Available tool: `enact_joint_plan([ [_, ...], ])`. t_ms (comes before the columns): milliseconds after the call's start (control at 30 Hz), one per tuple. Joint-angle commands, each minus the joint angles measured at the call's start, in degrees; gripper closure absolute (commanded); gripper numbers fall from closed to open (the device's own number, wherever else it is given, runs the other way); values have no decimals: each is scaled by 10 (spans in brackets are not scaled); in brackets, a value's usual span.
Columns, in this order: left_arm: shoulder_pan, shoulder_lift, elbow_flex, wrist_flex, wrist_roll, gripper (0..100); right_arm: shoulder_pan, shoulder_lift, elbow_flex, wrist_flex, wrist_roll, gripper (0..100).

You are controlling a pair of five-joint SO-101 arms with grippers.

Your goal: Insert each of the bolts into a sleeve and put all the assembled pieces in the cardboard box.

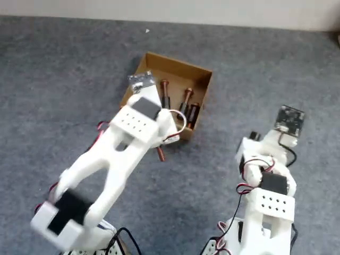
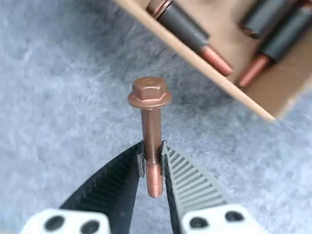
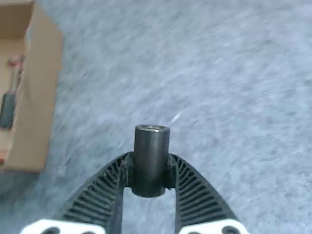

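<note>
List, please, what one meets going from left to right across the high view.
left arm → cardboard box → right arm. The bare bolt under the left arm is left out, because it lies within the span of both the arm and the box.

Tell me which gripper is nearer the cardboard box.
Left. The left gripper, clamping a bolt, sits just outside a wall of the cardboard box; the right gripper, holding a sleeve, is farther off.
</note>
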State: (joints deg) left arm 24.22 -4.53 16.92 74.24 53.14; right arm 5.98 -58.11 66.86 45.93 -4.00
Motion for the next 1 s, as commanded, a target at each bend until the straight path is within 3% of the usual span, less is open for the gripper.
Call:
enact_joint_plan([
  [0,-8,-144,95,-92,-76,995,-42,-31,-32,24,22,992],
  [467,-8,-414,301,-266,-211,995,-246,-212,26,75,91,992],
  [767,-8,-540,408,-389,-266,995,-296,-316,56,83,101,992],
  [967,-4,-595,421,-416,-283,995,-340,-385,89,83,102,992],
])
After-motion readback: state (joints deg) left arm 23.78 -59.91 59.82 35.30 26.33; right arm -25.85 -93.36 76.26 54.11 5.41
